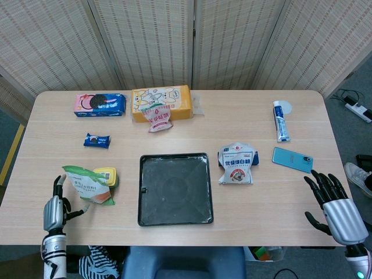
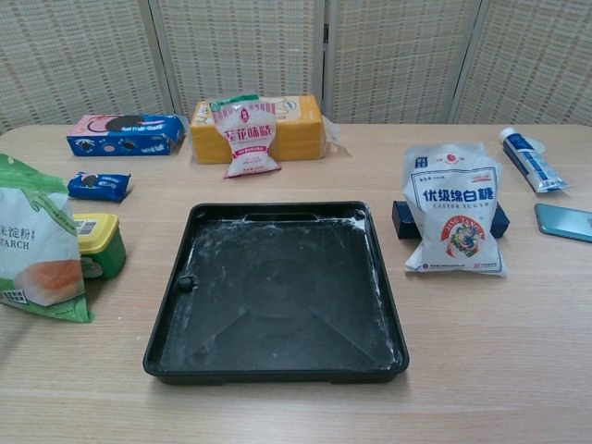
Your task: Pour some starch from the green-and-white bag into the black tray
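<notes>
Two robot hands are at the near edge of the worktop [image 1: 261, 116], and both hold nothing, with fingers apart. The step in hand, as I judge it, is to take the starch bag [image 1: 88, 185] with the left robot hand [image 1: 55, 210]. To do it well I would bring the hand to the side of the bag, around its middle, and close slowly, because the bag looks soft and its top may be open; a grip too high could crush the mouth. I would keep it upright until it is over the tray [image 1: 175, 189].

The bag stands at the left side of the worktop, leaning against a small yellow-lidded tub [image 2: 96, 242], with the tray to its right and a clear gap between them. The left robot hand is just beside the bag, on its left and nearer to me, not touching it. The right robot hand [image 1: 334, 208] is well apart, at the right edge, near the phone [image 1: 292, 159].
</notes>
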You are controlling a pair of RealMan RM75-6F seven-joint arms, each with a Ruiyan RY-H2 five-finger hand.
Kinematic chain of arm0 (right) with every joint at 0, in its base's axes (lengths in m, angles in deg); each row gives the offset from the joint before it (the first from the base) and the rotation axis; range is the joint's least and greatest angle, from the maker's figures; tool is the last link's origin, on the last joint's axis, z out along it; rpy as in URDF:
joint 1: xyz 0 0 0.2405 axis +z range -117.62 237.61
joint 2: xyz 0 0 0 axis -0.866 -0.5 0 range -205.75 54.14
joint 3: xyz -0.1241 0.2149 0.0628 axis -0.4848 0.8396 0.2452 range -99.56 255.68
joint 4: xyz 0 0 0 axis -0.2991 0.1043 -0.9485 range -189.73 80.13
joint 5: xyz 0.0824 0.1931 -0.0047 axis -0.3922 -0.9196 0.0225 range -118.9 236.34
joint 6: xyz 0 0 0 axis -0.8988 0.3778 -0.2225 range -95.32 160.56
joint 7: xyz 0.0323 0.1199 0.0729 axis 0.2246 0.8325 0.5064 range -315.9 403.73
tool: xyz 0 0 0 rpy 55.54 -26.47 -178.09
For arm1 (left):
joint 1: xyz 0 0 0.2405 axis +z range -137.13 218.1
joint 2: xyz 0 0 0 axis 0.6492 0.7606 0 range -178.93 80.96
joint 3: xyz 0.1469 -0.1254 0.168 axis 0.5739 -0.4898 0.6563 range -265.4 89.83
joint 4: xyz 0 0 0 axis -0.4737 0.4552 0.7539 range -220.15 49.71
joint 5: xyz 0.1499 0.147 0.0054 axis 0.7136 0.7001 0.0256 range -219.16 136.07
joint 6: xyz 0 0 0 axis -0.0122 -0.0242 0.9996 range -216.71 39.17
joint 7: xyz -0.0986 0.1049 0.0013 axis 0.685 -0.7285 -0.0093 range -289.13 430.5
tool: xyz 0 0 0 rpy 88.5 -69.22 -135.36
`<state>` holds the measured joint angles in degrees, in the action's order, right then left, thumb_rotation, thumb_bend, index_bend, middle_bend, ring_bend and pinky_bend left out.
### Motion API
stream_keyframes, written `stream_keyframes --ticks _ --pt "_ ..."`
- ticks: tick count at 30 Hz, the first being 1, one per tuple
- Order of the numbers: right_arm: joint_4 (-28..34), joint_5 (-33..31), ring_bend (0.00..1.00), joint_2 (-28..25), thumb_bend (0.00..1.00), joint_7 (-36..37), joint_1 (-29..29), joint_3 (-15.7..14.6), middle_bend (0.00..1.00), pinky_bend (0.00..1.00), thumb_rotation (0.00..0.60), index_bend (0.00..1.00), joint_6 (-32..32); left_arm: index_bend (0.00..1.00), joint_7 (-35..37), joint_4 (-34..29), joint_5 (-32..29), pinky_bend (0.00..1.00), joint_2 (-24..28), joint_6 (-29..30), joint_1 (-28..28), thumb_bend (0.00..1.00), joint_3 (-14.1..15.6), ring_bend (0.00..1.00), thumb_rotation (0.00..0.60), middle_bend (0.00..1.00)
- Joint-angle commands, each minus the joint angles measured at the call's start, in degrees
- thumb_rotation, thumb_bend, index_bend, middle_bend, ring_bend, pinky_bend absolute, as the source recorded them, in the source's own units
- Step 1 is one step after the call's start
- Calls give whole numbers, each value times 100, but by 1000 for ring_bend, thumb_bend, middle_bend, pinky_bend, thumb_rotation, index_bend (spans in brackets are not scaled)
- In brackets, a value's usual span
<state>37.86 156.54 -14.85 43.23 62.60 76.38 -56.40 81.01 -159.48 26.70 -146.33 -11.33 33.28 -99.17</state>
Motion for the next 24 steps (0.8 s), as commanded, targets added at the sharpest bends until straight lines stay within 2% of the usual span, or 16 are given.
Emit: stream_keyframes --ticks 1,10,24 --pt "-4 6 0 3 308 1 -6 -1 0 0 600 0 -12 0 -24 -37 -3 812 -7 -55 -2 130 25 788 600 0" --pt "-26 36 0 14 308 8 -6 -2 0 0 600 0 -35 0 -113 -161 -19 812 -15 -195 -12 130 98 789 600 0" --pt "-34 17 0 26 309 -19 15 1 0 0 600 0 12 0 -191 -308 -178 812 -33 -416 -150 130 -50 789 600 0"
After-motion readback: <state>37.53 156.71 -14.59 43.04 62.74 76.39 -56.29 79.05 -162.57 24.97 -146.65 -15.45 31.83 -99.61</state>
